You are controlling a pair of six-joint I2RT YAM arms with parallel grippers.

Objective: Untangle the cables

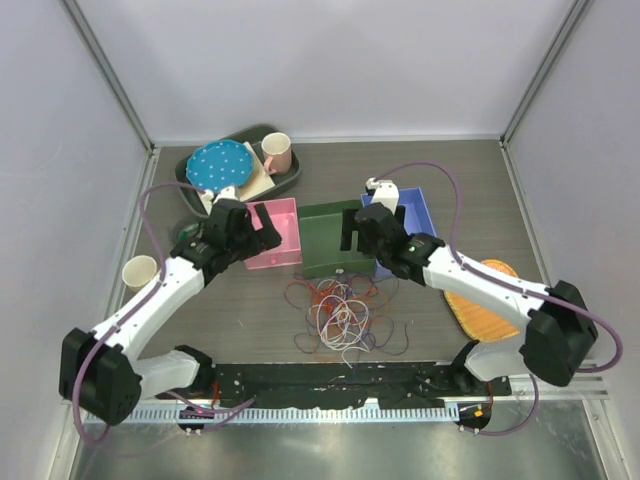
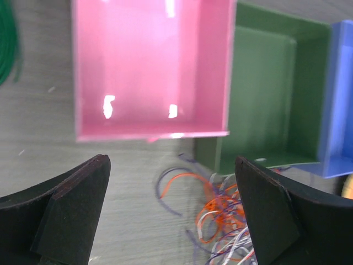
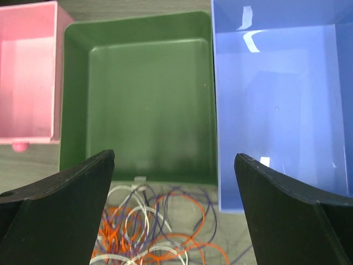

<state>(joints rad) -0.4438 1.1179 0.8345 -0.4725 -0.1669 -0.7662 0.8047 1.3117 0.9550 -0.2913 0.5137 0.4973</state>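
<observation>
Three bins point(image 1: 282, 238) point(image 1: 322, 250) point(image 1: 420, 212) border one tangle of cables point(image 1: 340, 318); left gripper point(image 2: 171, 161) and right gripper point(image 3: 174, 157) both gape wide, empty.

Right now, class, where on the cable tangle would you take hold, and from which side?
The orange loop at the tangle's left fringe, taken from straight above. It lies flat on bare table, clear of the dense middle, so a pinch there probably catches one cable alone.
</observation>
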